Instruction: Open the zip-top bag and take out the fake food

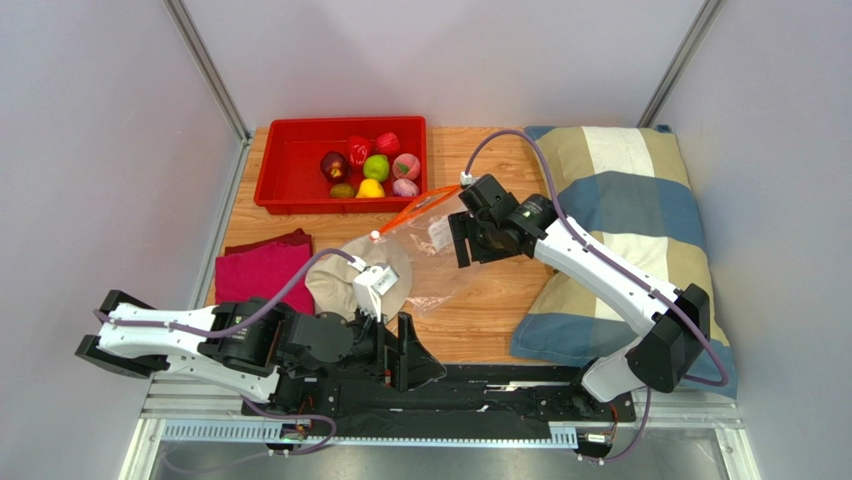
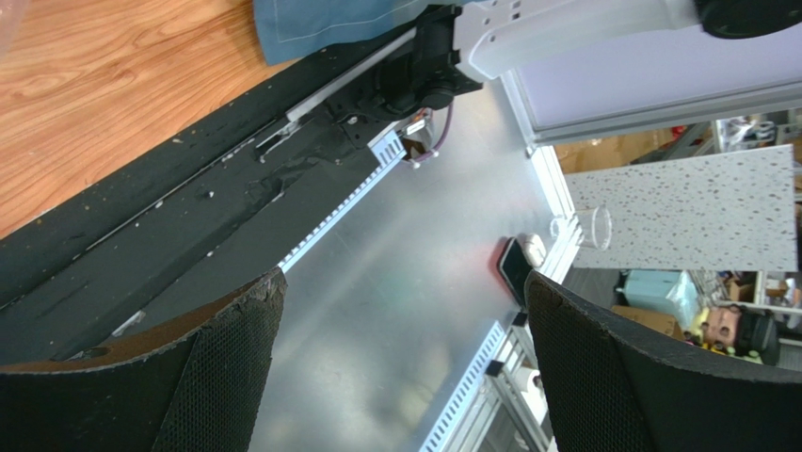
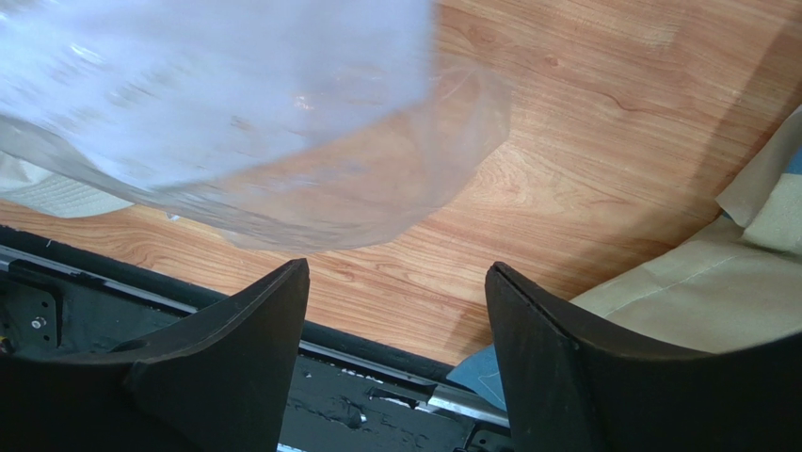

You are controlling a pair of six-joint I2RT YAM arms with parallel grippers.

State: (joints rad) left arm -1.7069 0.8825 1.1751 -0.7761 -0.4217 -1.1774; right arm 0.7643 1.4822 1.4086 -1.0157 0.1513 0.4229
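Hovering spread and empty over the clear crinkly zip-top bag (image 1: 432,268), the right gripper (image 1: 462,240) could snag and drag the limp plastic; left gripper (image 1: 405,358) likewise released.

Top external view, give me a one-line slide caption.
Fake food sits in the red bin; the empty zip-top bag lies by the open right gripper.
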